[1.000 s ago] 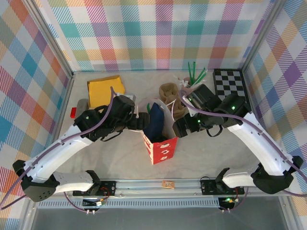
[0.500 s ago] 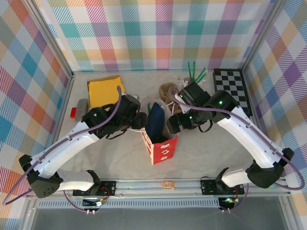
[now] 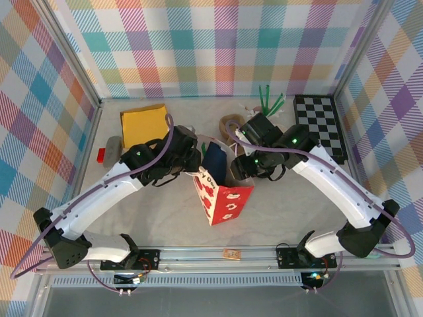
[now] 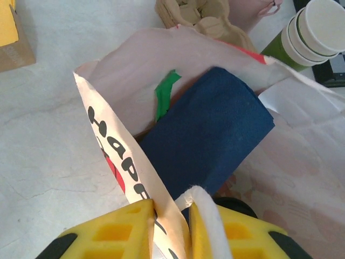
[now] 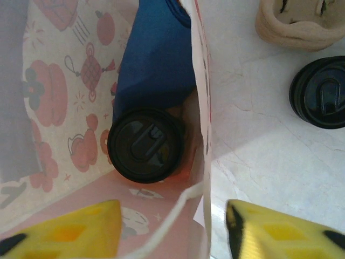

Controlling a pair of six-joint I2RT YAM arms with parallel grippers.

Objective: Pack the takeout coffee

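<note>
The takeout coffee (image 5: 145, 144) stands upright on the floor of the red-and-white paper bag (image 3: 225, 198), its round black lid facing up beside a dark blue folded cloth (image 4: 210, 129). My left gripper (image 4: 171, 208) is shut on the bag's left wall (image 4: 116, 148), with the white cord handle caught there too. My right gripper (image 5: 172, 232) hangs open above the bag's mouth, one yellow finger (image 5: 64, 232) over the inside and the other finger (image 5: 280, 237) outside the right wall. In the top view the left gripper (image 3: 193, 162) and right gripper (image 3: 239, 173) flank the bag.
A loose black lid (image 5: 322, 91) lies on the table right of the bag, below a cardboard cup carrier (image 5: 299, 21). A stack of lidless green-and-cream cups (image 4: 318, 27) stands behind the bag. A yellow box (image 3: 144, 122), green sticks (image 3: 271, 99) and a checkerboard (image 3: 319, 119) sit at the back.
Both grippers have moved in toward the bag's mouth. The bag has swung round and opened wider, its red front now spread to the right.
</note>
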